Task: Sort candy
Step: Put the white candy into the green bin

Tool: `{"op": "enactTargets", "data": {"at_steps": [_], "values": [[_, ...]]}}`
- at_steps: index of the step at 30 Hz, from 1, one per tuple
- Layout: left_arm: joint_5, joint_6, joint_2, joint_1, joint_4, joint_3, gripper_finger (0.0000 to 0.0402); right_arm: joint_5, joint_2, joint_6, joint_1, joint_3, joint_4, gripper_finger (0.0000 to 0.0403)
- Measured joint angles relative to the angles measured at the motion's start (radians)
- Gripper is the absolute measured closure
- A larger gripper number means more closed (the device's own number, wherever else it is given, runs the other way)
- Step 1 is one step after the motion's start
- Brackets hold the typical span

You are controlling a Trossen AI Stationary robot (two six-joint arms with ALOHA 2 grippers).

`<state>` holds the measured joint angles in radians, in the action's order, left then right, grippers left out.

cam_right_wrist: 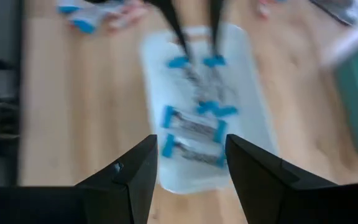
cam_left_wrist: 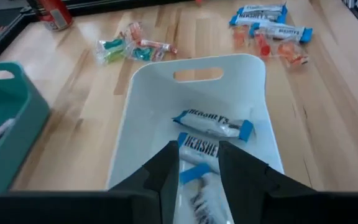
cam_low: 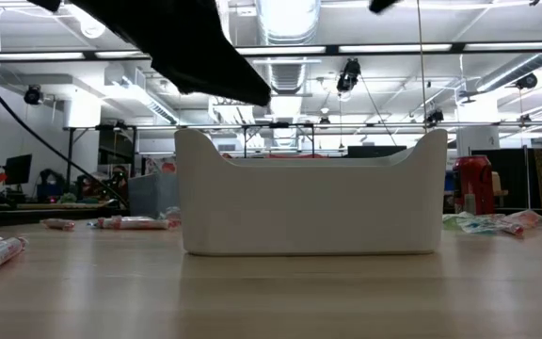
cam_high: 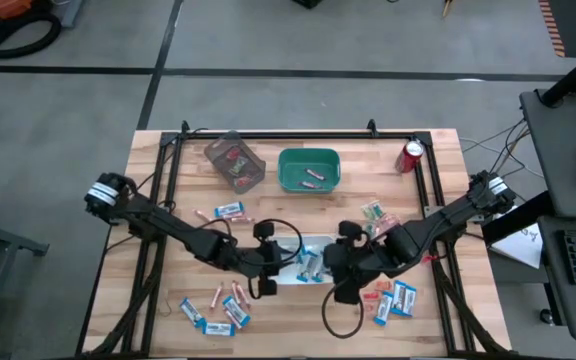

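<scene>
As I watch from here:
Left hand (cam_left_wrist: 197, 163): over the white bin (cam_left_wrist: 135, 124), fingers parted, a blue-and-white packet (cam_left_wrist: 199, 149) between them.
Right hand (cam_right_wrist: 188, 158): over bin, open, empty.

left end effector (cam_left_wrist: 199, 163): fingers parted, angled down | right end effector (cam_right_wrist: 188, 163): fingers apart, facing it

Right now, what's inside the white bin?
The white bin holds blue-and-white Hershey's packets, at least three. The left claw hangs open over them and covers part of the floor, so the count may be higher.
</scene>
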<state>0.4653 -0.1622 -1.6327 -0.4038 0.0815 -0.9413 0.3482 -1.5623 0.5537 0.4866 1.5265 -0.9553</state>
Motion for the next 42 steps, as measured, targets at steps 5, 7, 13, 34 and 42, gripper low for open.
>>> {"op": "enactTargets", "data": {"at_steps": [5, 7, 13, 34, 42], "values": [[0.045, -0.01, 0.096, -0.004, -0.1, 0.004, 0.0304, 0.074, 0.0, 0.188, -0.001, -0.007, -0.162, 0.022], [0.067, -0.011, 0.142, -0.007, -0.124, 0.016, 0.0306, 0.078, 0.001, 0.246, -0.001, -0.017, -0.203, 0.0222], [0.075, -0.008, 0.292, -0.008, -0.164, 0.051, 0.031, 0.072, 0.027, 0.375, 0.0, -0.105, -0.219, 0.0241], [0.212, 0.005, 0.599, -0.006, -0.2, 0.183, 0.0311, -0.019, 0.429, 1.129, -0.003, -0.755, -0.142, 0.0252], [0.289, 0.049, 0.596, -0.006, -0.203, 0.183, 0.0311, -0.007, 0.415, 1.198, -0.038, -0.849, -0.03, 0.0226]]}}
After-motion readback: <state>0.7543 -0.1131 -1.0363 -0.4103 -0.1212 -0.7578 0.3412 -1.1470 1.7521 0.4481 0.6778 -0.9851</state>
